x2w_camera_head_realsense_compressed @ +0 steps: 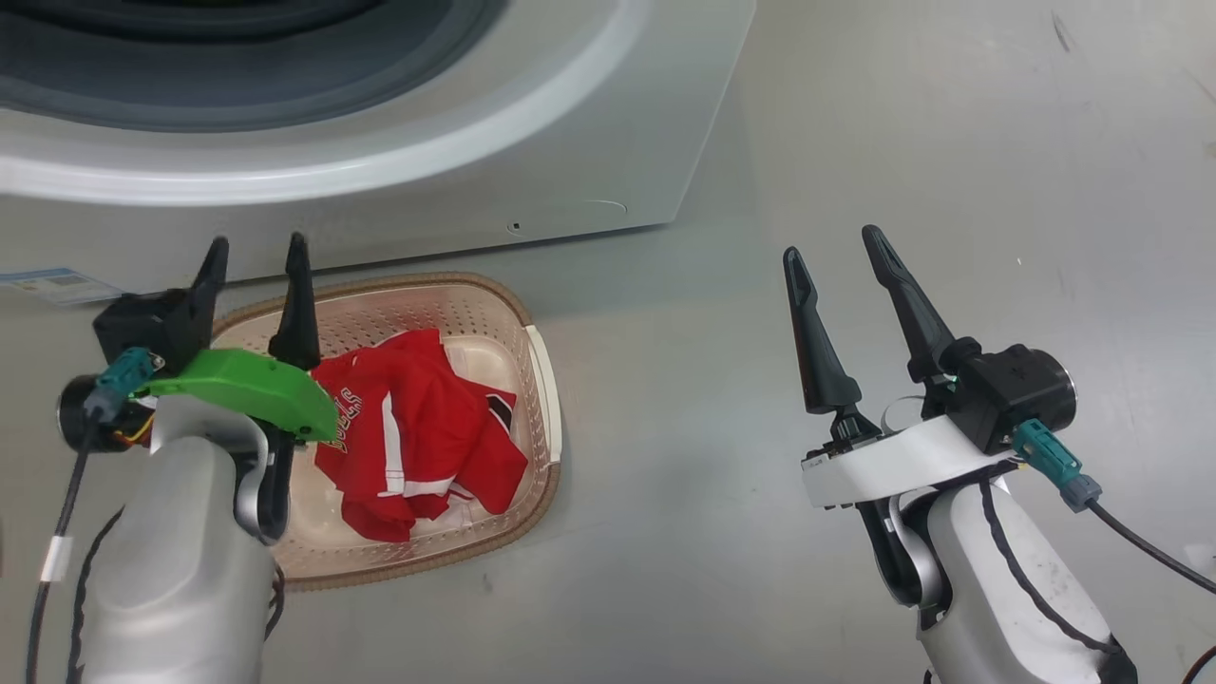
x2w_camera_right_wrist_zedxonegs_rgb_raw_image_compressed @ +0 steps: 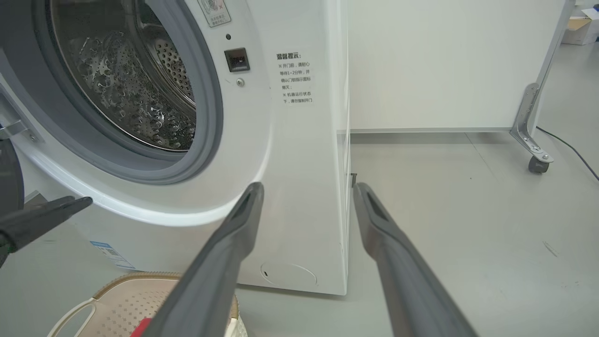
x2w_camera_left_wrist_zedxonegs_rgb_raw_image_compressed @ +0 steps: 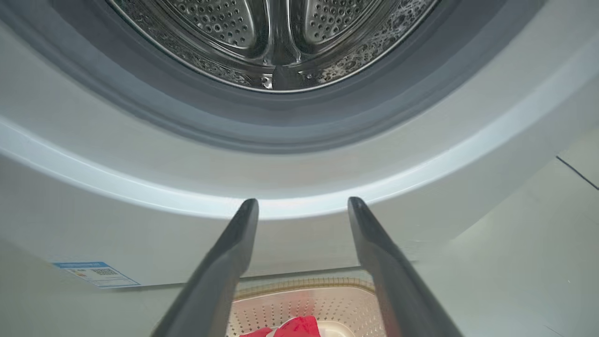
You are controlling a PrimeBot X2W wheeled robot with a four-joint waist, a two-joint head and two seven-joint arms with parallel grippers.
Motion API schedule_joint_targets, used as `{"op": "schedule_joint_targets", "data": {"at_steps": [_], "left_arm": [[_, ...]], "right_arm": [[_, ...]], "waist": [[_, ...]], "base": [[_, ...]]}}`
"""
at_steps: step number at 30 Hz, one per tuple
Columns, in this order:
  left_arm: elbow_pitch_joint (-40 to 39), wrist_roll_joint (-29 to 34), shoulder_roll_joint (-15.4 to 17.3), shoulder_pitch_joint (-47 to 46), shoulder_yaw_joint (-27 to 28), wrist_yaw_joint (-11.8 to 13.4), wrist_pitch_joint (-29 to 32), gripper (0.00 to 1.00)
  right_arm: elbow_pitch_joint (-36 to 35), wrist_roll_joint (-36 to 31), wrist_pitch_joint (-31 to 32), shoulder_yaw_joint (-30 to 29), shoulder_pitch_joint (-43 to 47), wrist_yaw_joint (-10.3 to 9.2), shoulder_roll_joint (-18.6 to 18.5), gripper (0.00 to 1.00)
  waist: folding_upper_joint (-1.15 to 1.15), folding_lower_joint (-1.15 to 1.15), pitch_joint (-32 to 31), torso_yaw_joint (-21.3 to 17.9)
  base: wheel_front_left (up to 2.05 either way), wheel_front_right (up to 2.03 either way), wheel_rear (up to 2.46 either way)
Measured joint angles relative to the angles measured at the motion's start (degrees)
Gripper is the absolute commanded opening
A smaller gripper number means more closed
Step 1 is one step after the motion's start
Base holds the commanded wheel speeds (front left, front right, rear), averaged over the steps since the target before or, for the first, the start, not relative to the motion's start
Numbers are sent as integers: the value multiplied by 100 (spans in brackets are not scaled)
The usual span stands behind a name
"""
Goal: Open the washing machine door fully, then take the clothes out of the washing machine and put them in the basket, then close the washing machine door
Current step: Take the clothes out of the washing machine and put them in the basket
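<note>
The white washing machine (x2w_camera_head_realsense_compressed: 570,142) stands with its port open. Its steel drum (x2w_camera_left_wrist_zedxonegs_rgb_raw_image_compressed: 276,37) shows no clothes in the part I see. The washing machine door (x2w_camera_right_wrist_zedxonegs_rgb_raw_image_compressed: 9,182) is a dark rim at the far left edge, swung away from the port. The red clothes (x2w_camera_head_realsense_compressed: 408,427) with white trim lie in the cream basket (x2w_camera_head_realsense_compressed: 541,380) on the floor before the washer. My left gripper (x2w_camera_head_realsense_compressed: 256,243) hangs open and empty over the basket's left end, fingers towards the washer. My right gripper (x2w_camera_head_realsense_compressed: 833,244) is open and empty above bare floor, right of the basket.
A blue label (x2w_camera_left_wrist_zedxonegs_rgb_raw_image_compressed: 96,274) sits low on the washer's front. A white panel on a castor frame (x2w_camera_right_wrist_zedxonegs_rgb_raw_image_compressed: 538,164) stands behind the washer's right side, with a cable (x2w_camera_right_wrist_zedxonegs_rgb_raw_image_compressed: 571,150) on the grey floor (x2w_camera_head_realsense_compressed: 950,142) near it.
</note>
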Motion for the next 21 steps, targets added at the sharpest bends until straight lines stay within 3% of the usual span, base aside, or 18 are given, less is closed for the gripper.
{"op": "schedule_joint_targets", "data": {"at_steps": [6,21], "left_arm": [[-906,212,-8,240,121,9,-1,100],[-2215,589,-52,1314,-81,67,-1,100]], "right_arm": [[54,0,0,-69,113,23,0,100],[256,-10,0,-136,608,126,2,100]], "waist": [[0,0,-366,113],[0,0,-1250,339]], "base": [[0,0,0],[0,0,0]]}}
